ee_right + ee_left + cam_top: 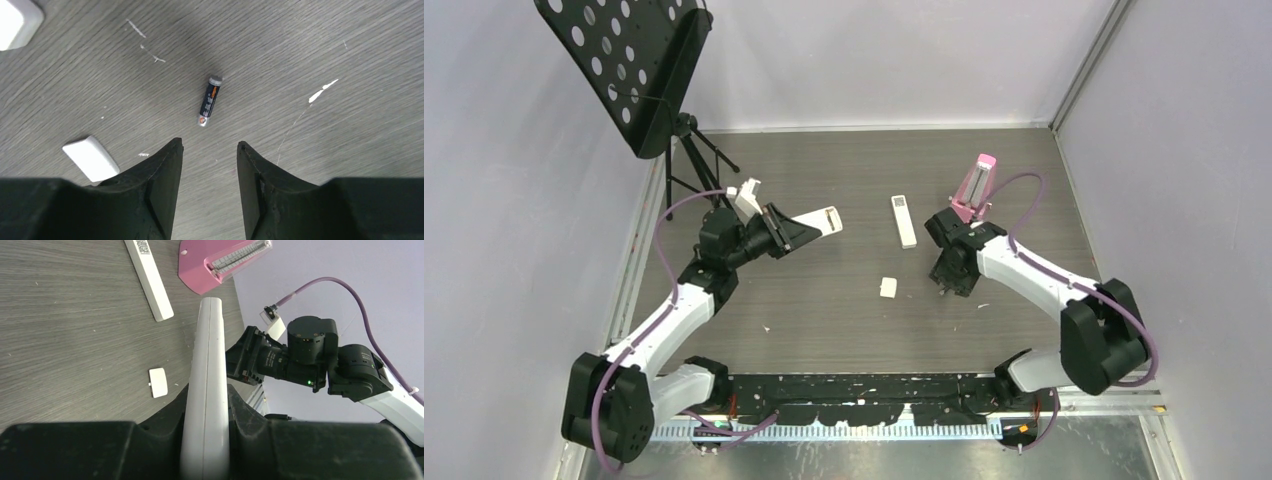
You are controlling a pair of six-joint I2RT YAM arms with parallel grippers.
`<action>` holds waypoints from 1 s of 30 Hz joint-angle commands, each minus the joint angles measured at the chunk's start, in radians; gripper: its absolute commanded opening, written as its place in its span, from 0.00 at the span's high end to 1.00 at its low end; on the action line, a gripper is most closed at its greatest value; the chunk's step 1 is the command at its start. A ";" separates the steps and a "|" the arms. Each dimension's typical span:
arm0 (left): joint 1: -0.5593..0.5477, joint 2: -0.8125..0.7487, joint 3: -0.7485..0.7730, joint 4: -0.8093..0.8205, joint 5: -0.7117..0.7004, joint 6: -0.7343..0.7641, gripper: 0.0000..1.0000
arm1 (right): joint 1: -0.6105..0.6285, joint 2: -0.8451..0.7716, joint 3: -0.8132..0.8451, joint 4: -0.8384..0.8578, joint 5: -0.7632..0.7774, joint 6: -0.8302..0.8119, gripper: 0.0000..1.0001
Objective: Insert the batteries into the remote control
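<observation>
My left gripper (pixel 792 232) is shut on the white remote control (pixel 826 219) and holds it above the table, left of centre. In the left wrist view the remote (pixel 207 355) stands edge-on between the fingers (pixel 250 412). My right gripper (pixel 951 284) is open and empty, pointing down at the table. In the right wrist view one small dark battery (pixel 210 100) with a lighter tip lies on the wood just ahead of the open gripper (pixel 210 145). Another battery shows in the remote's open compartment. A small white battery cover (pixel 888 287) lies loose between the arms; it also shows in both wrist views (pixel 158 382) (pixel 91 157).
A longer slim white remote (pixel 904 221) lies at mid-table (pixel 149 280). A pink metronome (pixel 974 188) stands behind the right gripper. A black music stand (pixel 629 65) stands at the back left. Walls close in the table on three sides.
</observation>
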 commanded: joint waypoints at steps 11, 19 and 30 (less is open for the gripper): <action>0.004 0.048 0.003 0.080 0.077 0.009 1.00 | -0.034 0.165 -0.027 0.181 0.012 -0.010 0.61; 0.004 0.055 0.002 0.082 0.087 -0.001 1.00 | -0.042 0.169 -0.071 0.201 0.008 -0.006 0.71; -0.018 0.149 0.035 0.048 0.179 -0.019 1.00 | -0.049 0.127 -0.101 0.242 -0.039 -0.061 0.99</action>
